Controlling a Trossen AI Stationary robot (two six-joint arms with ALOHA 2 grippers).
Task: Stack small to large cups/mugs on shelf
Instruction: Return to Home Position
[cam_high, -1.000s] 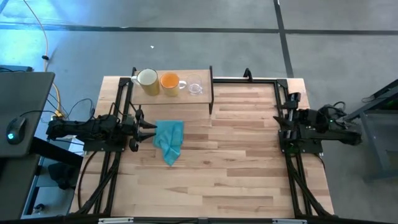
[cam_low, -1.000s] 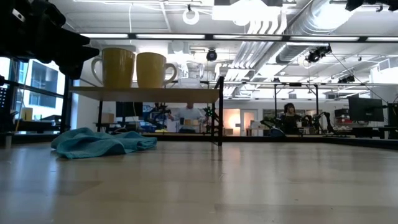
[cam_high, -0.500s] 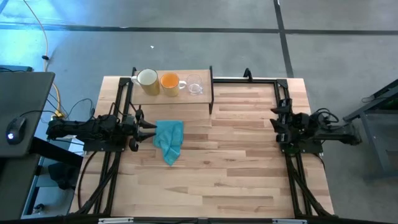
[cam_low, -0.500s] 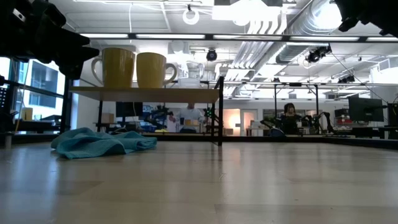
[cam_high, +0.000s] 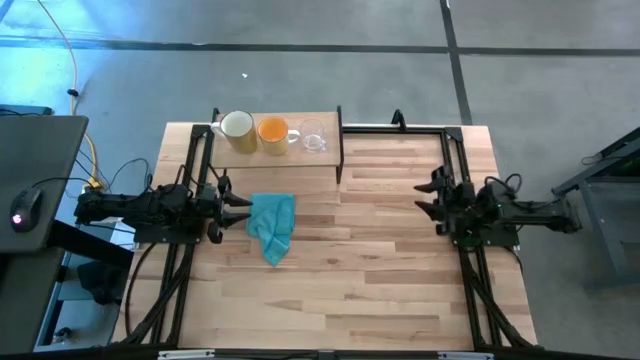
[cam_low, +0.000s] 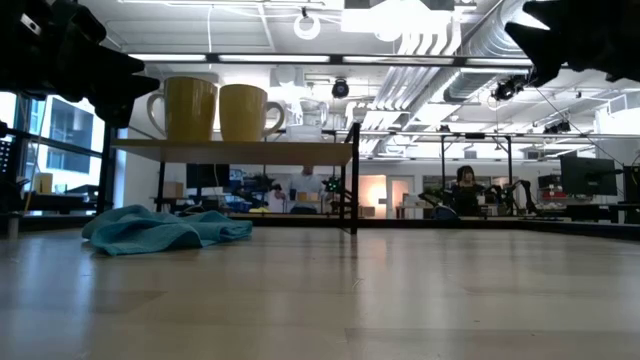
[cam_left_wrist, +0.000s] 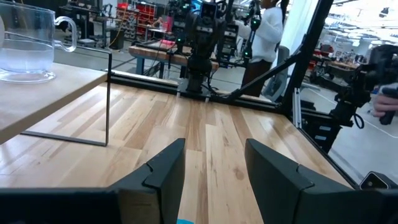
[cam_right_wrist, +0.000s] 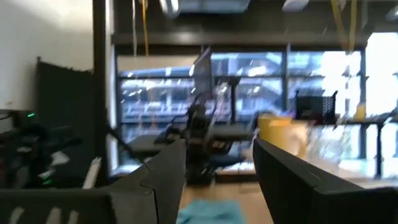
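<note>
The yellow mug (cam_high: 236, 126), orange mug (cam_high: 272, 130) and clear glass cup (cam_high: 314, 140) are seen in a row on the shelf (cam_high: 280, 158), near the left tool (cam_high: 240, 208) and well apart from the right tool (cam_high: 428, 194). Both tools are held open and empty above the counter (cam_high: 380, 280). The stacking seems not done, so more than parking of the arms is judged to be called for.

rm: grey floor (cam_high: 300, 80) | ceiling ducts (cam_low: 440, 40) (strip lights (cam_low: 200, 57) on) | lg windows (cam_right_wrist: 249, 81)

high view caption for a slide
On the shelf, yellow mug, orange mug and glass cup in a row; left gripper, beside the teal cloth, and right gripper open at either side.
</note>
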